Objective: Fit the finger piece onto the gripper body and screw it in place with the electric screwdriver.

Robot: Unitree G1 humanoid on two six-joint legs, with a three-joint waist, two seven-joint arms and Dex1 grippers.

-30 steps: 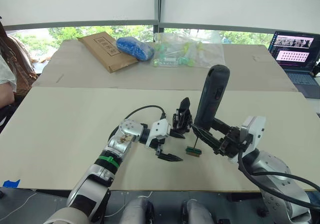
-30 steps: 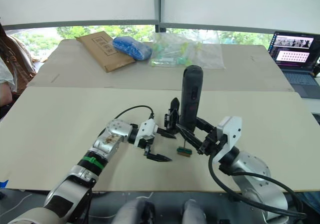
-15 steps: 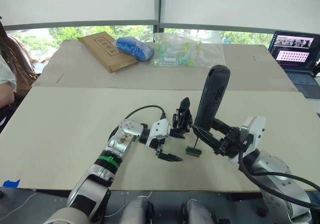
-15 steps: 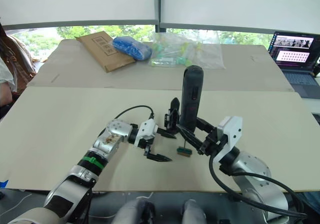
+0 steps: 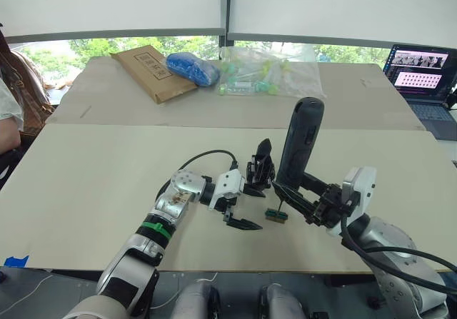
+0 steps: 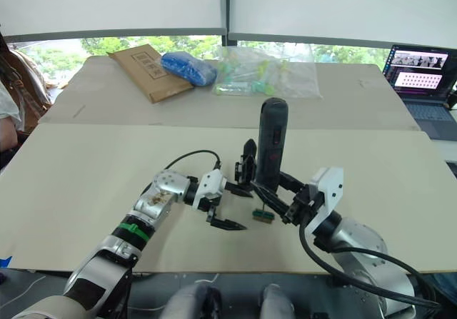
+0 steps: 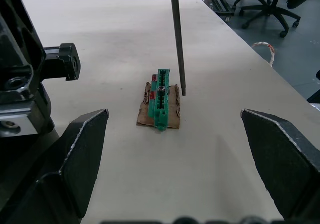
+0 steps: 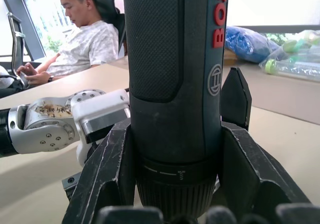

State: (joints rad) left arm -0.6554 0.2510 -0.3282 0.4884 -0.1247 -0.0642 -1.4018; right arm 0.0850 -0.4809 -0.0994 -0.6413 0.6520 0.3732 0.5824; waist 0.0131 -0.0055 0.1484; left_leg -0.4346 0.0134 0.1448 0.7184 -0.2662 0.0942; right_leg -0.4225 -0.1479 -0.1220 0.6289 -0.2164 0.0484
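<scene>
Beige table (image 5: 107,183), right jaws clamping upright black electric screwdriver (image 5: 298,144), left jaws apart.

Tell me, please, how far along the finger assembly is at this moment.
Done: the right end effector has the electric screwdriver gripped upright. In hand: its bit hangs beside the small green block, and the open left end effector sits by the gripper body. Left: fitting the finger piece and driving the screw, both apparently not yet done.
</scene>
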